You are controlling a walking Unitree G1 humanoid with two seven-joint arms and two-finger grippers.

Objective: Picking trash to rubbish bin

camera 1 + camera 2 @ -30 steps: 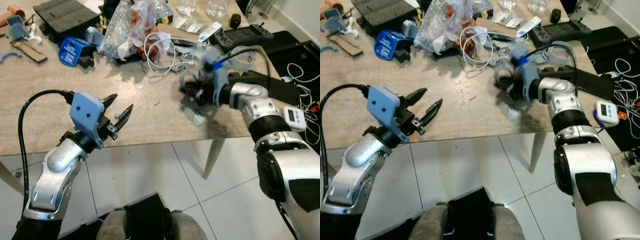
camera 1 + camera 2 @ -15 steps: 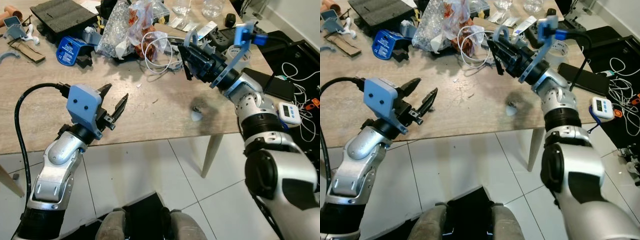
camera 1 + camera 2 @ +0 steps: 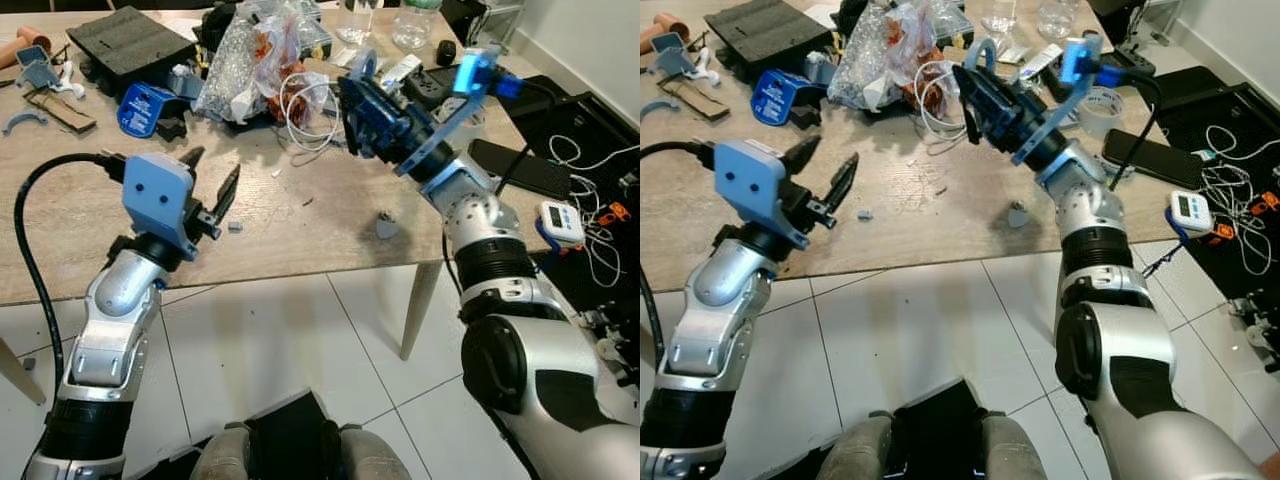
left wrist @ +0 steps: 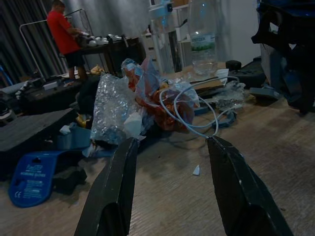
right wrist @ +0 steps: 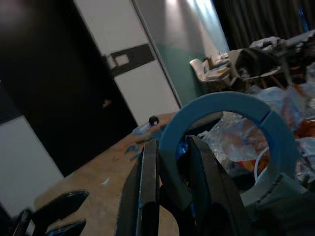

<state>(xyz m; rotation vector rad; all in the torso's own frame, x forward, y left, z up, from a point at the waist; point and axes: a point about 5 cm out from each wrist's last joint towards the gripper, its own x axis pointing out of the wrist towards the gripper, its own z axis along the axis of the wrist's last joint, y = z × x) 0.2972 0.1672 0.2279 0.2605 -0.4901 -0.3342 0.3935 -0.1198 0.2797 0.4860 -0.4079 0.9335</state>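
My right gripper (image 3: 362, 108) is raised over the middle of the wooden table (image 3: 300, 245), shut on a blue ring-shaped plastic piece (image 5: 231, 105) that curves up past its fingers (image 5: 147, 182); the same blue ring (image 3: 981, 50) pokes out above the gripper. Below it a small grey scrap (image 3: 386, 228) lies on the wood near the front edge. A smaller grey bit (image 3: 234, 227) lies further left. My left gripper (image 3: 212, 186) hovers open over the front left of the table, nothing between its fingers (image 4: 115, 196).
A heap of clutter covers the back of the table: crumpled clear plastic bags (image 3: 250, 50), a white cable (image 3: 305, 105), a blue pack (image 3: 143, 106), a black foam tray (image 3: 130, 35). A phone (image 3: 512, 166) and a timer (image 3: 562, 222) lie right. A person in red (image 4: 64, 34) stands far off.
My right gripper has risen from the table with the blue ring and swung back and left, leaving the grey scrap on the wood. The left gripper lifted slightly.
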